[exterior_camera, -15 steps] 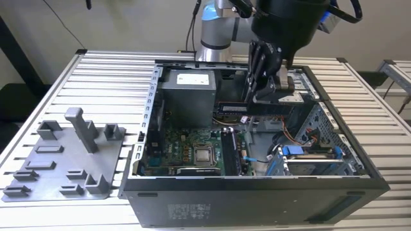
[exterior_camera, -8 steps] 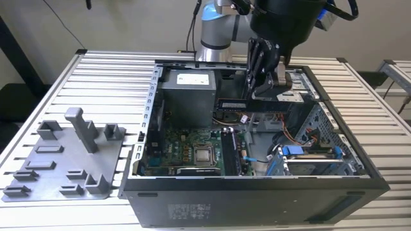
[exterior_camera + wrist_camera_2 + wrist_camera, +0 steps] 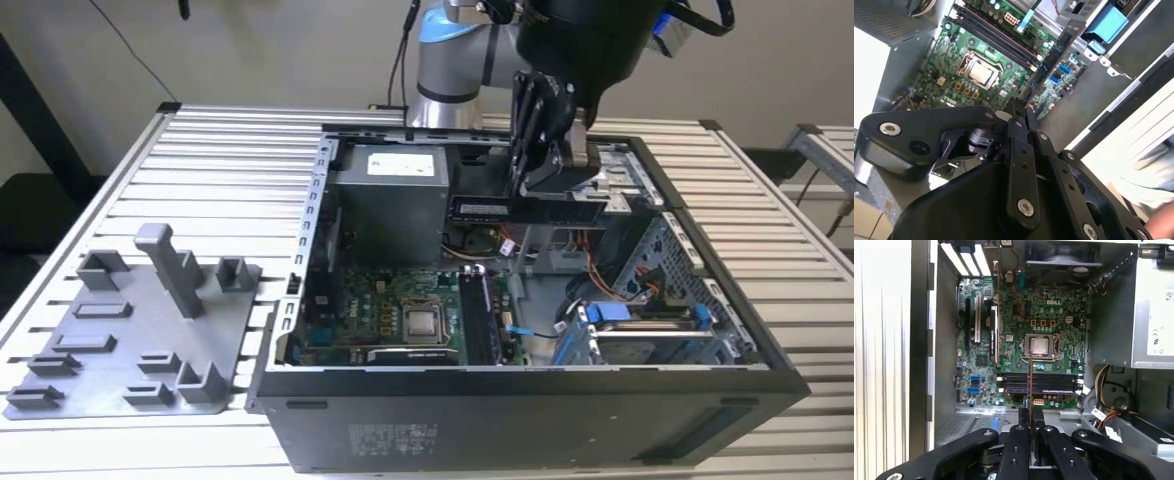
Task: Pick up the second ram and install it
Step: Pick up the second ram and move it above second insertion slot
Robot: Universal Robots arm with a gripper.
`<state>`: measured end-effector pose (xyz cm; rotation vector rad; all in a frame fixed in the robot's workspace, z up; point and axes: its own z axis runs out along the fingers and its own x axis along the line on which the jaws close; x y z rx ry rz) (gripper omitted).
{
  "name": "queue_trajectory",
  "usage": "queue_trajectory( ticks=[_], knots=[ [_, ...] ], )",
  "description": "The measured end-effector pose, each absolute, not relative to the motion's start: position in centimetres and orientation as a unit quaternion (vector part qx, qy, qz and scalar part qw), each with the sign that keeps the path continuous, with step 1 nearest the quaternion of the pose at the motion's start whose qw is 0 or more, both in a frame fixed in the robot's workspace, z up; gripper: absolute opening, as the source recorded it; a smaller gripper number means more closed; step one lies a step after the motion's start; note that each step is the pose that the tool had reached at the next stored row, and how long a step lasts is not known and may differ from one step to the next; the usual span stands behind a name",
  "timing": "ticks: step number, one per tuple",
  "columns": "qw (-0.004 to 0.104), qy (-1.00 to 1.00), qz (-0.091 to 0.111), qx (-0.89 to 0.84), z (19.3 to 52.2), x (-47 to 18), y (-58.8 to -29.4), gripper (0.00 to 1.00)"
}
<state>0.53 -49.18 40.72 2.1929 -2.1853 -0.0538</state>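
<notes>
**second ram held in the gripper above the open case**

in the upper middle of the exterior view the gripper (image 3: 551,190) hangs from the arm over the open computer case (image 3: 534,425). its jaws are drawn narrow and clamped on the second ram (image 3: 491,208). the stick lies level there as a long dark strip, held near its middle, with one end sticking out toward the exterior view's left. it sits up at the height of the case's open rim, just beside the grey power supply (image 3: 387,190) and well apart from the green motherboard (image 3: 380,300) on the case floor below.

in the first wrist view the gripper (image 3: 1030,412) points down at the board. its two black fingers (image 3: 1022,427) press flat on either side of the second ram (image 3: 1030,385), which shows edge-on as a thin brownish line. that line crosses the memory slots (image 3: 1044,382) and reaches the silver cpu (image 3: 1040,346) in the picture, but the stick touches neither. in the second wrist view the gripper (image 3: 1021,111) grips near the middle of the second ram (image 3: 1056,60), which runs away from the fingertips as a dark bar over the board.

in the lower left of the exterior view a grey tray (image 3: 134,345) with upright blocks rests on the slatted table (image 3: 227,150), beside the case. a blue bracket (image 3: 607,312) sits inside the case toward the exterior view's right.
</notes>
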Motion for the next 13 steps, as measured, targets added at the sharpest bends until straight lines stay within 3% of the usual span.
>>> queue_trajectory(
  ticks=[13],
  knots=[
    [0.009,-0.705,-0.022,0.708,40.6,0.5,-47.4,0.14]
  ],
)
